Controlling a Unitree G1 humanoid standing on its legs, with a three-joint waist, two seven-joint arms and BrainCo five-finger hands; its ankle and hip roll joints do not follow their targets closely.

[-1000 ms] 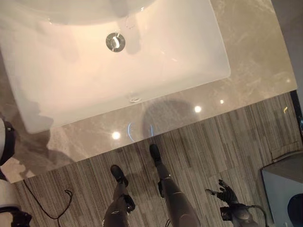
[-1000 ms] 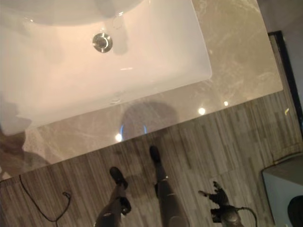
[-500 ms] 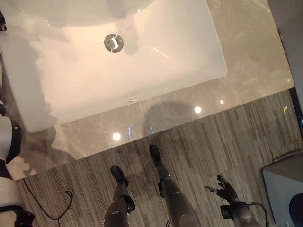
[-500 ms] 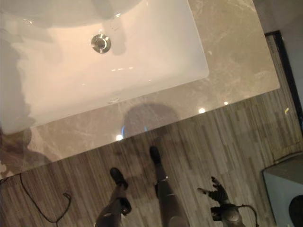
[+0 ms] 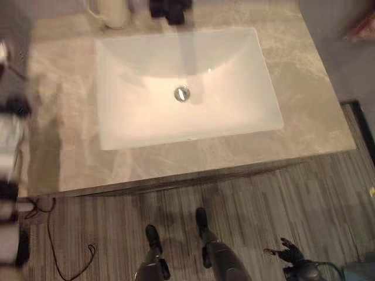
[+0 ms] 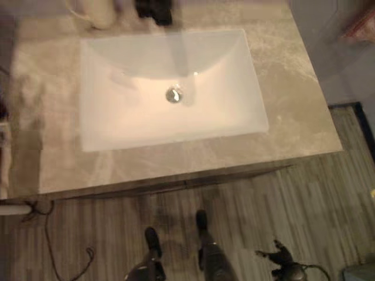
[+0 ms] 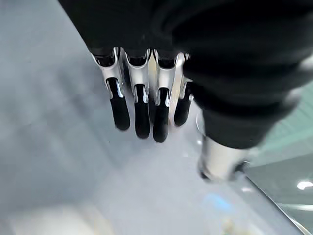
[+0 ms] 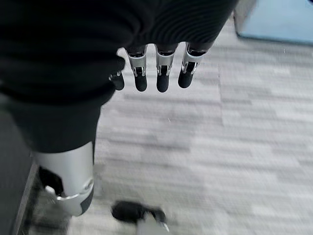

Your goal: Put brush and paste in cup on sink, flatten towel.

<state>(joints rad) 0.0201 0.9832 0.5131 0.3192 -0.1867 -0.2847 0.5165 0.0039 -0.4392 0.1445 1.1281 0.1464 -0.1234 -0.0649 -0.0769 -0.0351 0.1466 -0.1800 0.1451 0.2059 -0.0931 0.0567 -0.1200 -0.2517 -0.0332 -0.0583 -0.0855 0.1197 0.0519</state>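
Observation:
A pale cup (image 5: 112, 12) stands at the back left of the stone counter (image 5: 304, 88), beside a black faucet (image 5: 170, 9). The white basin (image 5: 234, 111) with its metal drain (image 5: 182, 93) lies in the counter's middle. My left hand (image 7: 142, 112) is open with straight fingers and holds nothing, over a blurred grey surface; its arm (image 5: 9, 146) shows blurred along the counter's left end. My right hand (image 5: 290, 253) hangs low over the floor at the right, far from the counter. Its fingers (image 8: 161, 78) are straight and hold nothing.
A blurred pink-red thing (image 5: 362, 26) lies past the counter's right end; what it is cannot be told. Striped grey flooring (image 5: 293, 199) runs along the counter's front edge. A grey box corner (image 5: 360, 272) shows at the lower right.
The camera has swung up and back, bringing the whole basin, the cup and the faucet into sight. My left arm has risen along the left edge. The right hand stays low.

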